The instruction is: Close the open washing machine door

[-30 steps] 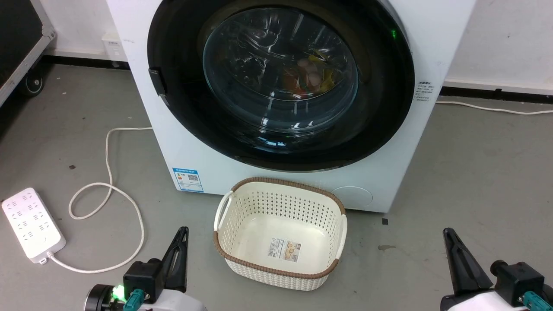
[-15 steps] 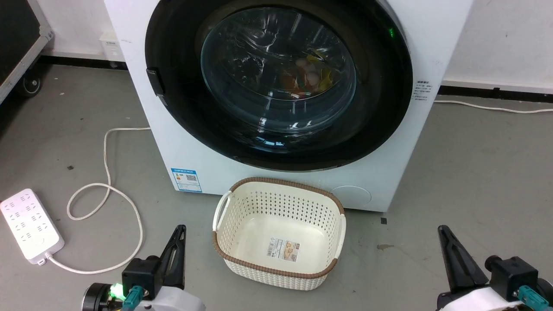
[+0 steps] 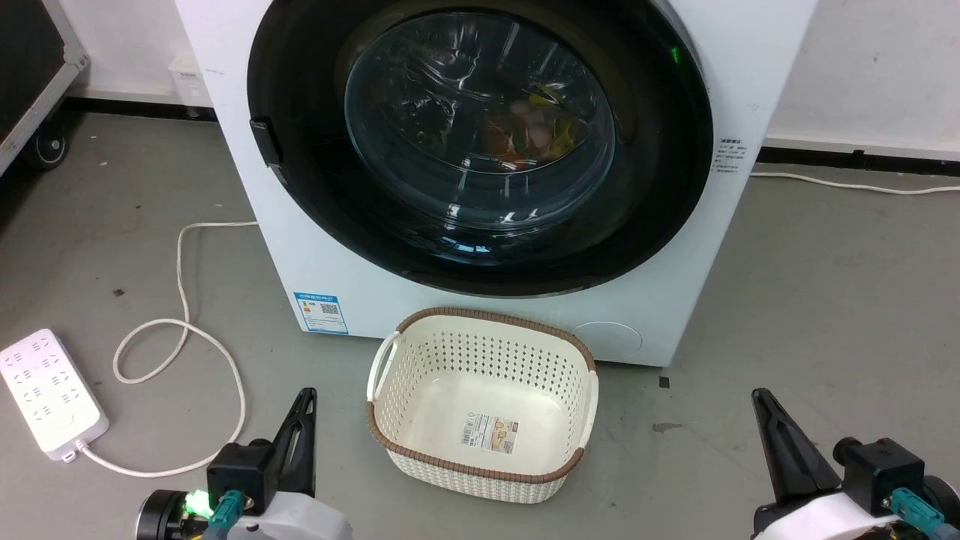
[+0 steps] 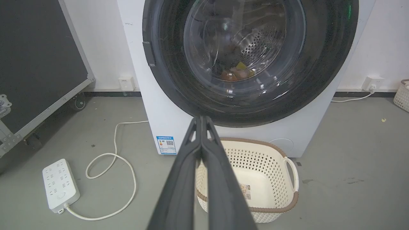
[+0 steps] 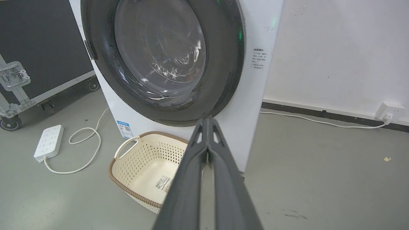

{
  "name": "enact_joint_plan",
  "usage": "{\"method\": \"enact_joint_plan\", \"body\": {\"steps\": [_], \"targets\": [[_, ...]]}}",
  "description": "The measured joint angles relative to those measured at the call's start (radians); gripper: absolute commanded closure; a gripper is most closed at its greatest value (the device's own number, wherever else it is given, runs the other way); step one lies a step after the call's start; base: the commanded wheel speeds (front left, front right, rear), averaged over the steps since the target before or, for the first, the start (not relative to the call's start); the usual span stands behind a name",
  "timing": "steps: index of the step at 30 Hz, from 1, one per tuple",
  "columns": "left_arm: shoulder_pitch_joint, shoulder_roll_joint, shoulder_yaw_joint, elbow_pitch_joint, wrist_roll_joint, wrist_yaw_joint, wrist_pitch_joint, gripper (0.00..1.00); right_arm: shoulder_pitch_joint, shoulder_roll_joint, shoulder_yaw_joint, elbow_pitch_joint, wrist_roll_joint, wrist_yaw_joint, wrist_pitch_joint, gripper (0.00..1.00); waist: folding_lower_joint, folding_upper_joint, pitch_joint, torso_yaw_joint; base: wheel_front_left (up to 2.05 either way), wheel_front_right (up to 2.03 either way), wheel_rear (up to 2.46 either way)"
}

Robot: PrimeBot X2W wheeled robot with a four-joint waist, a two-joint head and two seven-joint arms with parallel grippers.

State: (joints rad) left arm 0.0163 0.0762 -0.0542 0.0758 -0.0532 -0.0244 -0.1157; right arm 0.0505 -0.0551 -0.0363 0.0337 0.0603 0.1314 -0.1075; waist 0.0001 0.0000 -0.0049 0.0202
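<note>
A: Left gripper (image 3: 306, 396), how wide is it?

B: Not wide at all. Its two long dark fingers meet at the tips, with nothing between them and nothing touched. The right gripper (image 3: 759, 397) is pinched together the same way and is just as empty.

A: And the washing machine door (image 3: 480, 142)?

B: It is straight ahead of both sets of fingertips and well apart from them. Its glossy black rim appears to lie flat against the white washing machine (image 3: 420, 300). Colourful laundry (image 3: 536, 127) shows through the bulging clear glass.

A: What sits between the grippers?

B: A cream perforated plastic laundry basket (image 3: 390, 360) with a brown woven rim stands just before the machine's foot. A paper label (image 3: 491, 433) is on its bottom.

A: And the room?

B: The floor (image 3: 825, 300) is smooth grey, and the walls behind are white. Out past the left gripper's outer side lies a white power strip (image 3: 49, 390), its cord (image 3: 180, 330) looping toward the machine. Beyond that stands a black flight case (image 4: 32, 64), metal-edged and on casters. Far off the right gripper's side is a wall socket (image 5: 388, 111).
</note>
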Motion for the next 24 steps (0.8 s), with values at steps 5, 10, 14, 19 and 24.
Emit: {"method": "enact_joint_plan", "body": {"steps": [5,10,14,19,24], "targets": [[0.000,-0.001,0.004,-0.005,0.007,0.004,0.010,1.00,0.000,0.000,0.003,-0.003,-0.007,0.000,0.009,1.00,0.0001,0.0000,0.000,-0.002,0.00,0.00,0.00],[0.000,-0.002,0.007,-0.011,0.009,0.004,0.019,1.00,-0.003,0.000,0.006,-0.004,-0.010,0.000,0.018,1.00,0.0000,0.0000,0.001,-0.004,0.00,0.00,0.00],[0.000,-0.004,0.010,-0.018,0.010,0.005,0.028,1.00,-0.004,0.000,0.009,-0.007,-0.017,0.000,0.027,1.00,0.0000,0.0001,0.001,-0.005,0.00,0.00,0.00],[0.000,-0.006,0.014,-0.024,0.016,0.005,0.037,1.00,-0.014,0.000,0.011,-0.009,-0.021,0.000,0.036,1.00,0.0000,0.0000,0.002,-0.007,0.00,0.00,0.00],[-0.001,-0.007,0.020,-0.030,0.017,0.005,0.049,1.00,-0.018,0.000,0.014,-0.011,-0.025,0.000,0.045,1.00,0.0000,0.0000,0.002,-0.009,0.00,0.00,0.00]]}}
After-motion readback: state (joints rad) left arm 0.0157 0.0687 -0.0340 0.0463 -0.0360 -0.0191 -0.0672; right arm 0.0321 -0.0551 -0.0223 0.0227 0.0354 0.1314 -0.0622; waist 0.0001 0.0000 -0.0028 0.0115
